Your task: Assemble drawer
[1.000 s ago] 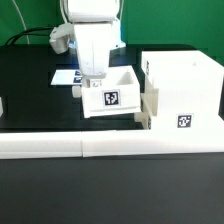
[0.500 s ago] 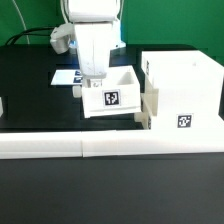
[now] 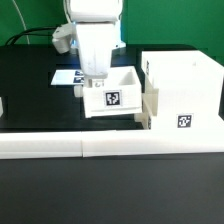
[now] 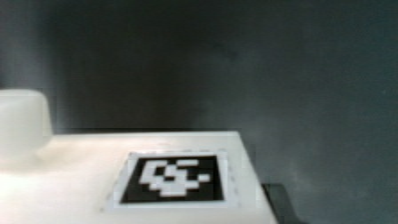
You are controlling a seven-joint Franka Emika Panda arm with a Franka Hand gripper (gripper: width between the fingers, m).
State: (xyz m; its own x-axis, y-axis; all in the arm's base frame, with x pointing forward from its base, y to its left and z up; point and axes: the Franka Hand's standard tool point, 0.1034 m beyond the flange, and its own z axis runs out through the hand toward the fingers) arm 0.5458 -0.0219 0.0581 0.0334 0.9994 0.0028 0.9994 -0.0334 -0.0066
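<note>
The drawer's tall white case (image 3: 180, 92) stands at the exterior view's right, with a square tag on its front. A small open-top tray (image 3: 112, 93), tagged on its front, sits against the case's left side. My gripper (image 3: 86, 87) is down at the tray's left wall, under the white arm. In the wrist view a white tagged surface (image 4: 173, 178) fills the near field. One dark fingertip (image 4: 278, 206) shows beside it and the other is hidden. The frames do not show how the jaws stand.
A long low white rail (image 3: 110, 145) runs across the front of the black table. The marker board (image 3: 64, 75) lies behind the arm at the exterior view's left. A white rounded shape (image 4: 20, 122) shows in the wrist view.
The arm has shifted very slightly toward the exterior view's right. The tray has shifted very slightly with it and the case looks unmoved.
</note>
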